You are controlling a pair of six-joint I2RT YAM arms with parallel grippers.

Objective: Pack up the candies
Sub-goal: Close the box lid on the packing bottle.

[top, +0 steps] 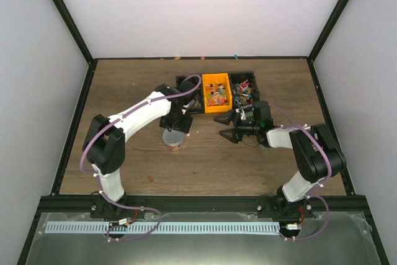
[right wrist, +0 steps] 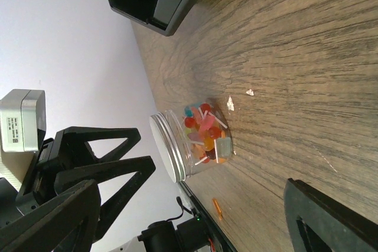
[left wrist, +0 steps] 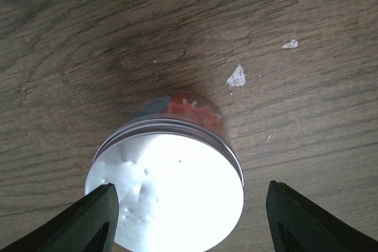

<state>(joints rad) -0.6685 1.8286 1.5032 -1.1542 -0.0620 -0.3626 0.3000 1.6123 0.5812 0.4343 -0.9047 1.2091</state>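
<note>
A small clear round jar (top: 173, 140) with a silver lid (left wrist: 168, 190) stands on the wooden table. Mixed-colour candies (right wrist: 207, 134) fill it and show through its wall in the left wrist view (left wrist: 186, 107). My left gripper (left wrist: 192, 219) is open and hovers right above the lid, one finger on each side, touching nothing. In the top view it (top: 175, 127) covers the jar's far side. My right gripper (top: 226, 127) is open and empty, low over the table to the right of the jar, pointing at it. More loose candies (top: 217, 95) lie in the bins behind.
A yellow bin (top: 216, 107) stands between two black bins (top: 187, 84) (top: 247, 76) at the back middle. One small orange piece (right wrist: 217, 208) lies on the table near the jar. White scraps (left wrist: 236, 77) lie beyond the jar. Black frame rails edge the table.
</note>
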